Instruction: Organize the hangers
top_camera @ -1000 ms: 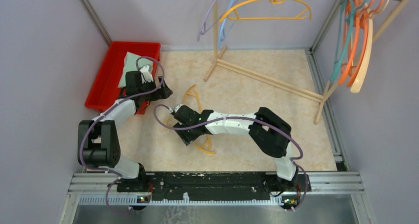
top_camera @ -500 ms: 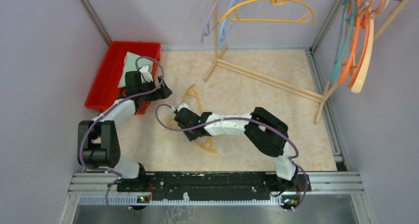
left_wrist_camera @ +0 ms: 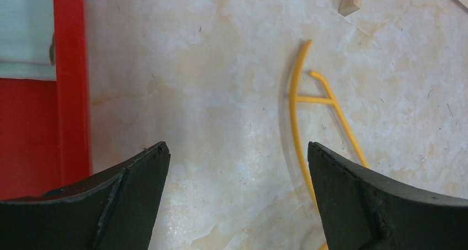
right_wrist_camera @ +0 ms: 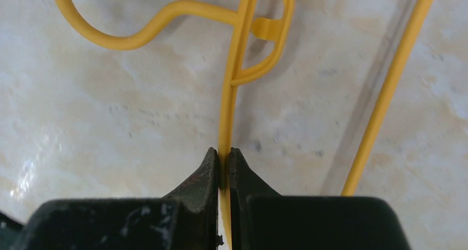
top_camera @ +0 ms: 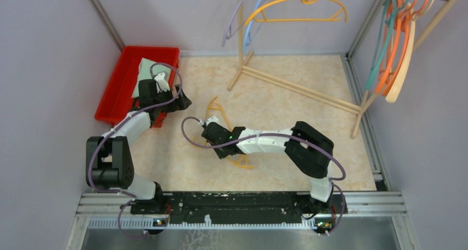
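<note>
The right gripper [right_wrist_camera: 223, 157] is clamped tight on the thin yellow plastic hanger [right_wrist_camera: 228, 112] at mid-table. The left gripper [left_wrist_camera: 237, 148] hangs wide open and empty beside the far-left red plastic bin [left_wrist_camera: 70, 95].

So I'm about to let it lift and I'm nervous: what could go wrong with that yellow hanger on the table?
The right end effector pinches the yellow hanger on one thin bar with its tips only, so it may swivel or slip out when lifted. Its long arms could also catch the rack's base pole on the way over. The open left end effector gives no support.
</note>
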